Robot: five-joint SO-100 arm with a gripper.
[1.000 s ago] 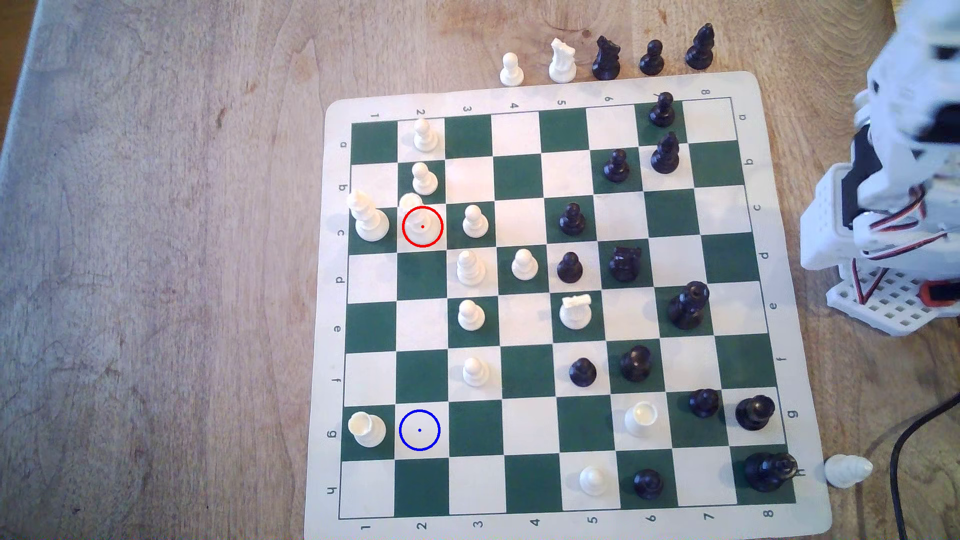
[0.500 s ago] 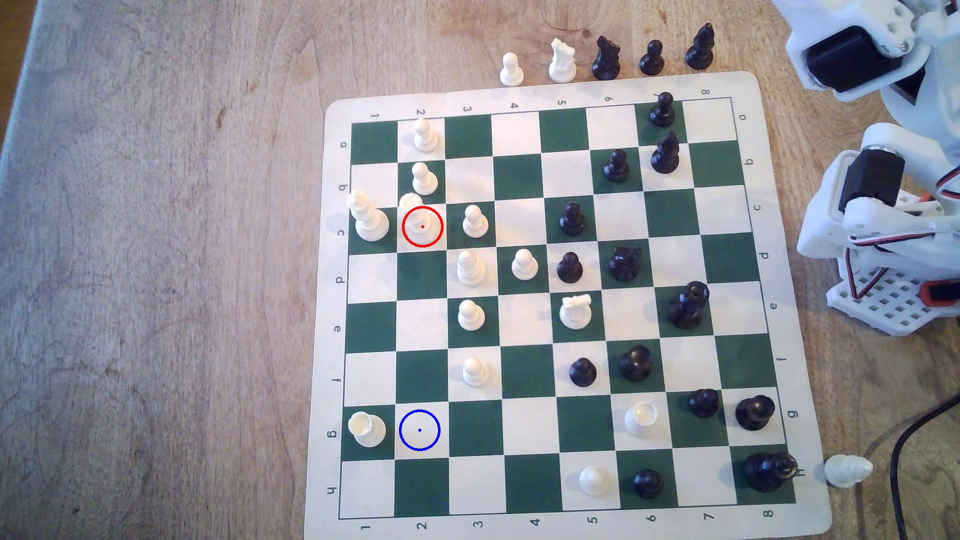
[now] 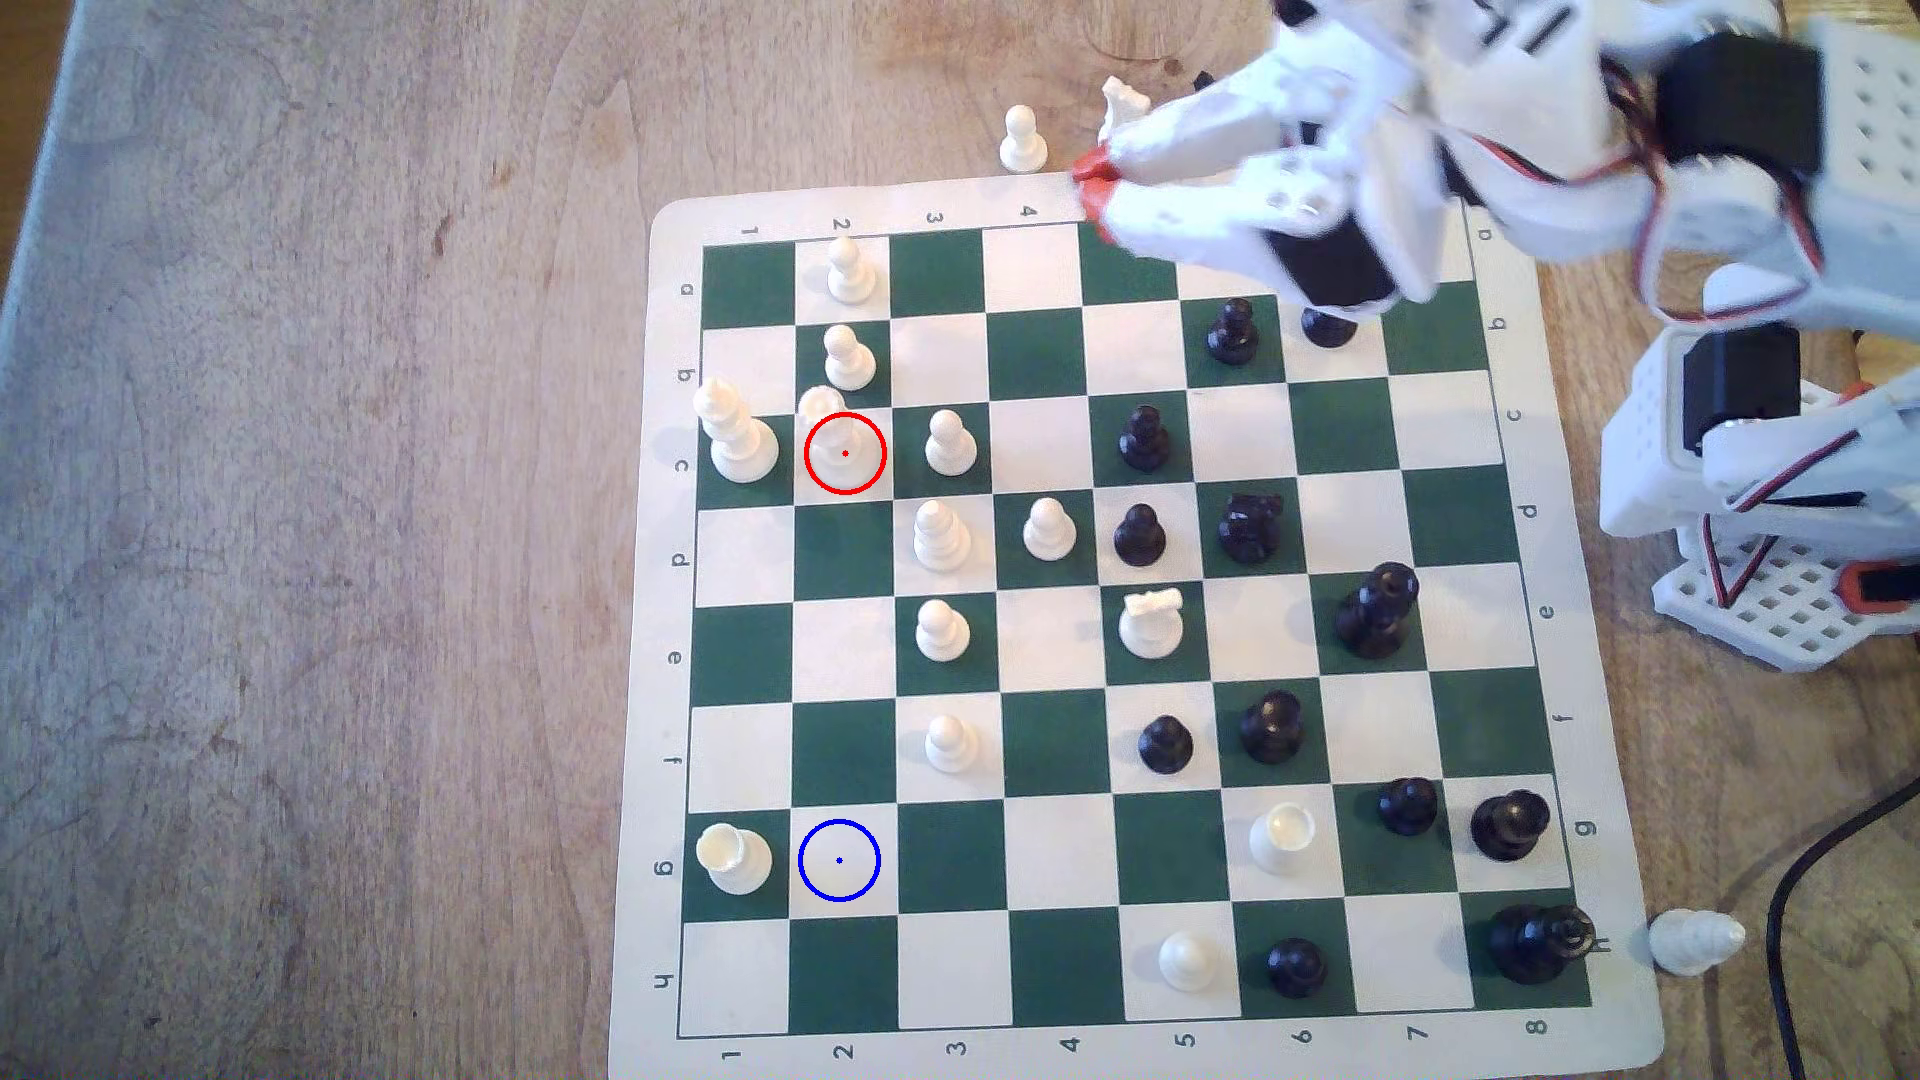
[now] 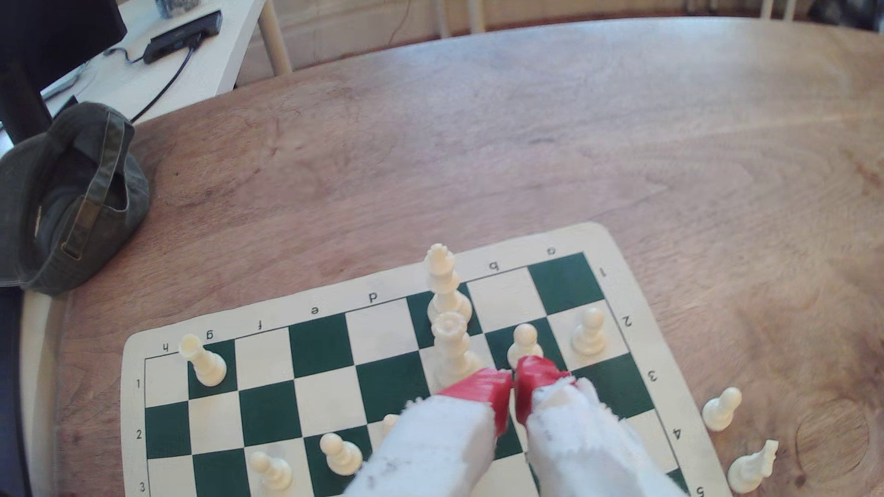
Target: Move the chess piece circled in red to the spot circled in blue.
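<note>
The chess piece circled in red (image 3: 837, 441) is cream-white with a round base and stands on square c2, its top leaning toward the exterior view's upper left. The wrist view shows the same piece (image 4: 449, 344) just beyond my red fingertips (image 4: 492, 389). The spot circled in blue (image 3: 840, 860) is the bare cream square g2. My gripper (image 3: 1091, 179) hangs over the board's far edge near column 5, well away from the piece. In the wrist view the gripper (image 4: 514, 389) is shut with nothing between its tips.
A tall white king (image 3: 736, 436), a pawn on b2 (image 3: 849, 358) and a pawn on c3 (image 3: 949, 444) crowd the circled piece. A white rook (image 3: 734, 857) stands beside the blue ring. A dark cap (image 4: 71, 200) lies on the table beyond the board (image 3: 665, 727).
The arm has swung out from the exterior view's right edge across the board's top right corner, carrying the gripper leftward to the far edge. No piece has moved.
</note>
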